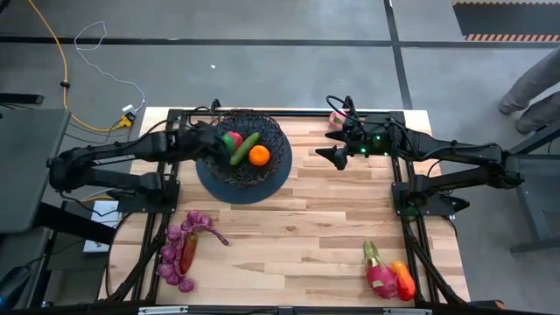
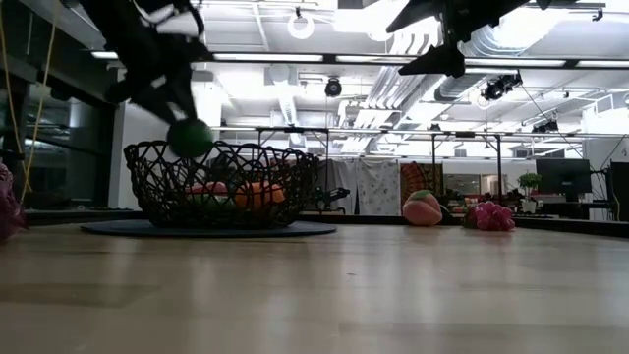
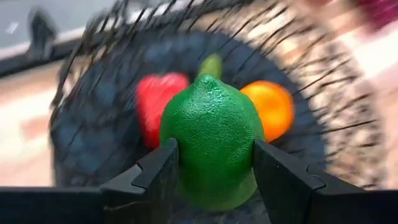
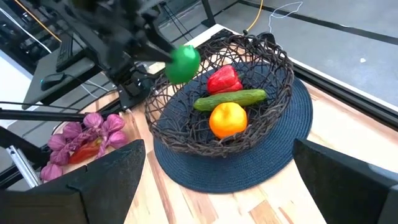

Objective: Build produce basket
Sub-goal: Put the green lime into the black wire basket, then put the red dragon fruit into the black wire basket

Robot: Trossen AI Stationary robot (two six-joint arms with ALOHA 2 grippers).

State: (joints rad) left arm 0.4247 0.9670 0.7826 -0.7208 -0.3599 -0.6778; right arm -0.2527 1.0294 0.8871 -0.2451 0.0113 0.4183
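Basket (image 3: pixel 93 124) is motion-blurred in left wrist view, its far rim cut by the frame edge. Lime (image 3: pixel 211 140) hides part of the red fruit (image 3: pixel 158 102), the orange (image 3: pixel 273 109) and most of the cucumber (image 3: pixel 211 64) behind it. High view: lime partly hidden by the left gripper (image 1: pixel 210 140) over the basket. Person (image 1: pixel 534 87) well right of the basket: cropped, only legs show.

Colours we see on and around the basket

We note a black lacy-mesh basket (image 4: pixel 261 118) on a dark blue woven mat (image 4: pixel 273 162), holding a red fruit (image 4: pixel 224 79), a green cucumber (image 4: pixel 230 99) and an orange (image 4: pixel 227 119); a bright green lime (image 3: pixel 211 140) sits between dark fingers (image 3: pixel 152 180); purple onions (image 1: pixel 179 254) lie on the pale striped wood table (image 1: pixel 306 227).
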